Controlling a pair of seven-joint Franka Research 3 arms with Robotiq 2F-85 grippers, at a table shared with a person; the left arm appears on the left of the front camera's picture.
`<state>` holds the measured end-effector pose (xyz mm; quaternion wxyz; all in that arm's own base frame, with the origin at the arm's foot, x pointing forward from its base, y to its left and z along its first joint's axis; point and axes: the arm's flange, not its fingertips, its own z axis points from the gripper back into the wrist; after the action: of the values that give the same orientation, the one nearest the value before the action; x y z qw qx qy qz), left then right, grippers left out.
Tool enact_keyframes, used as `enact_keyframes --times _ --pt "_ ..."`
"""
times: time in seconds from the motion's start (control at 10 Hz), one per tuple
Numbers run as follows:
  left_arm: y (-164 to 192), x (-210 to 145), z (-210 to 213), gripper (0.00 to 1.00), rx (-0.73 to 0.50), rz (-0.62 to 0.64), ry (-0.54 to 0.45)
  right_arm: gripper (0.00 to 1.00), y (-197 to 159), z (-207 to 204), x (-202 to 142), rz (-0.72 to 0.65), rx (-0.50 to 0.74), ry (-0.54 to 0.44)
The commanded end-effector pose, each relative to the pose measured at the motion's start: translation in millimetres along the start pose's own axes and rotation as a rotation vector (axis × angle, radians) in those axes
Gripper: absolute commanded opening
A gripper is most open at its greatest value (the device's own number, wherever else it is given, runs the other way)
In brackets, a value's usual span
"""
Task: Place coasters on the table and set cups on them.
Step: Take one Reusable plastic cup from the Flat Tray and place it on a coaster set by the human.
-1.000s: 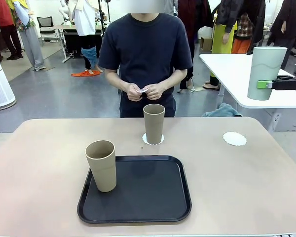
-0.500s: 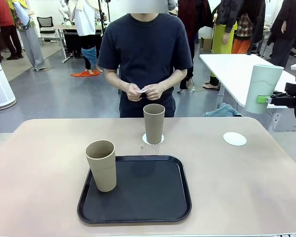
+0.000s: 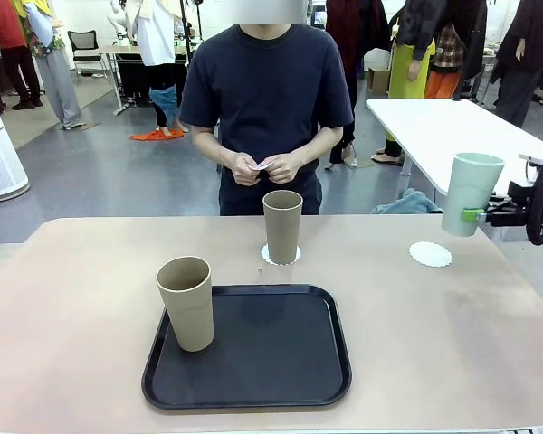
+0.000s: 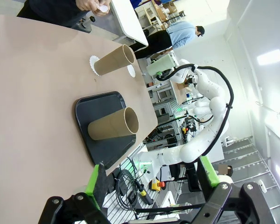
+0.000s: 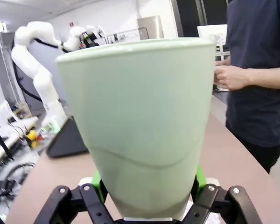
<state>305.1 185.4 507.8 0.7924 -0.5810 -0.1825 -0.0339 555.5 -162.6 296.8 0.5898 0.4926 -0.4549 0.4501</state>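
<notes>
Clamping the mint-green cup (image 3: 471, 193), right gripper (image 3: 475, 215) hangs near the bare coaster (image 3: 431, 254); left gripper (image 4: 151, 175) gapes empty.

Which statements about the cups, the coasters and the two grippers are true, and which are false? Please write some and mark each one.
1. The right gripper holds the mint green cup in the air. True.
2. A tan cup stands on the middle coaster. True.
3. Both tan cups stand on the black tray. False: only the nearer tan cup stands on it.
4. A cup stands on the right coaster. False: it is bare.
5. The left gripper is shut. False: its jaws stand wide open, with nothing between them.
6. The person's hands hold something small and white. True.
</notes>
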Motion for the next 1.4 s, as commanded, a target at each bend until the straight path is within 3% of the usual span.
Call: enact_keyframes --times 0.0,0.4,0.5,1.0,1.3 --pt "-2.0 -0.3 1.6 1.0 -0.014 -0.005 -0.008 0.82 -7.7 -3.7 -2.8 0.096 -0.09 0.001" --pt "-2.0 -0.3 1.6 1.0 -0.014 -0.005 -0.008 0.82 -9.0 -11.4 -9.5 0.062 -0.148 -0.006" --pt "-2.0 -0.3 1.6 1.0 -0.014 -0.005 -0.008 0.82 -14.3 -1.9 -8.3 0.095 -0.099 -0.009" --pt "-2.0 -0.3 1.6 1.0 -0.014 -0.005 -0.008 0.82 -14.2 -1.8 -10.7 0.09 -0.109 -0.004" --pt "-2.0 -0.3 1.6 1.0 -0.014 -0.005 -0.008 0.82 -10.3 -16.1 -35.3 0.141 -0.025 0.012"
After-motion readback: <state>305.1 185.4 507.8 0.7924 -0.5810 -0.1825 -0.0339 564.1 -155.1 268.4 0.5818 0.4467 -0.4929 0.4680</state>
